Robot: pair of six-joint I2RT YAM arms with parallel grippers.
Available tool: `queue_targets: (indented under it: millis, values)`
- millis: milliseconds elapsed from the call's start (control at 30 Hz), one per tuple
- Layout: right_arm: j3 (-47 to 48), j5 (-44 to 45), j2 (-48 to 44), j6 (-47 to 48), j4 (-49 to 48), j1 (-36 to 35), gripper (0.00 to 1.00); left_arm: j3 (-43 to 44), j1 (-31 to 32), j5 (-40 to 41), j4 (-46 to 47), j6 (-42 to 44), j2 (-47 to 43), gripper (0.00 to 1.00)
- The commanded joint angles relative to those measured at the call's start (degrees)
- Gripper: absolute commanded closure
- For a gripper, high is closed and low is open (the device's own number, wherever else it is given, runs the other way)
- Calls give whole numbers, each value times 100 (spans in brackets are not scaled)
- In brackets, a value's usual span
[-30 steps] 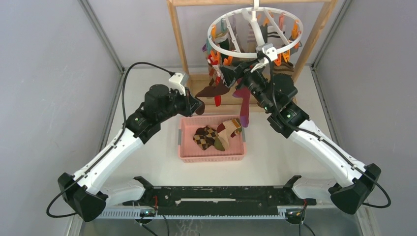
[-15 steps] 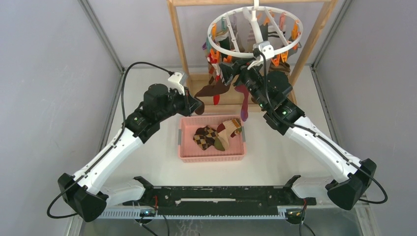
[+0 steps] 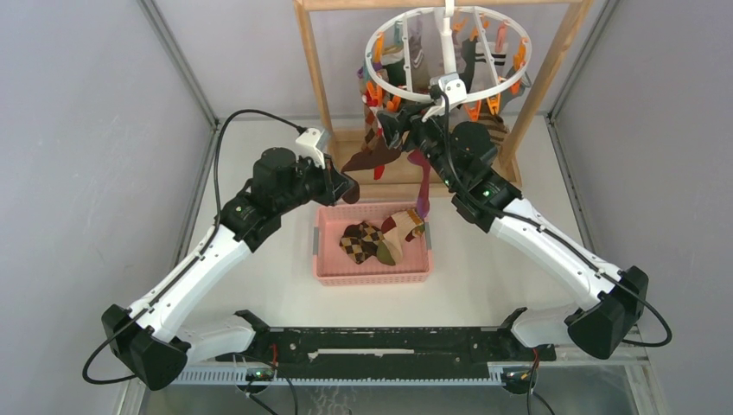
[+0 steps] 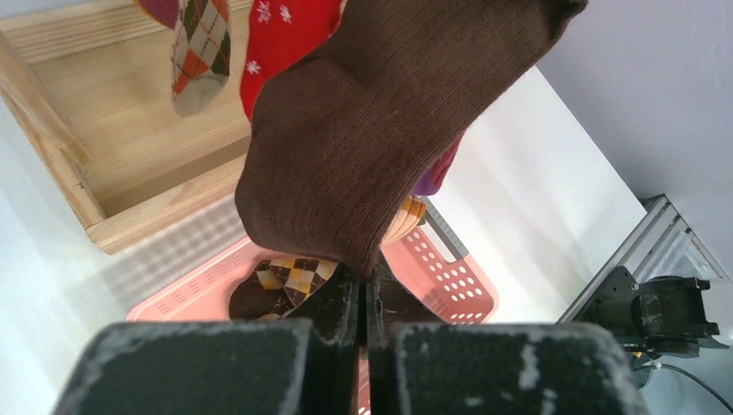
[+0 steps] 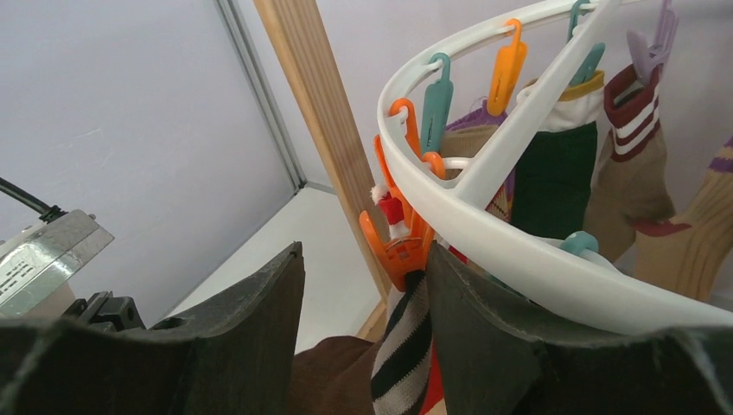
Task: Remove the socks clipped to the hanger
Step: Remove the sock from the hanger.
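Well, left fingers [image 4: 333, 304] pinched the hanging brown sock [image 4: 363, 130] by its toe; right fingers [image 5: 251, 333] stood spread either side of the orange clip [image 5: 398, 248] holding a striped sock [image 5: 402, 350] under the hanger [image 5: 484, 233] rim.

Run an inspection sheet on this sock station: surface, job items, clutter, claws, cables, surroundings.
Surface: white table, with a pink basket standing mid-table.
Job's things: the white ring hanger hangs from the wooden frame with many socks clipped on; argyle socks lie in the basket.
Clutter: nothing seen.
Grippers: left claw shut on the end of a brown sock; right claw open, fingers either side of an orange clip with a striped sock under it.
Cables: a black cable loops free above the left arm.
Surroundings: grey walls.
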State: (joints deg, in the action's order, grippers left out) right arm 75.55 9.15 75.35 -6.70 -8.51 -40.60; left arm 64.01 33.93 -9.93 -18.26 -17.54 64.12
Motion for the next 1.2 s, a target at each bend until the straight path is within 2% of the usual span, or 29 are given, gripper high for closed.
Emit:
queue_targets:
  millis: [0, 167, 367, 567, 633, 800, 1167]
  values:
    - [267, 249, 12, 81, -439, -9, 40, 455, -45, -182, 49, 31, -84, 98]
    - [270, 491, 79, 107, -484, -19, 42, 442, -47, -222, 51, 23, -100, 99]
    - [259, 650, 124, 126, -450, -1, 54, 273, -50, -351, 90, -87, -246, 99]
    - [259, 568, 130, 103, -449, 46, 59, 17, -49, -448, 130, -214, -529, 99]
    - [244, 540, 131, 99, -449, 61, 57, -57, -52, -468, 129, -251, -646, 99]
    - [130, 521, -6, 44, -432, 94, 44, -175, -45, -464, 75, -319, -929, 99]
    - [-312, -114, -361, -453, -594, 560, 43, -169, -50, -687, -59, -528, -1335, 98]
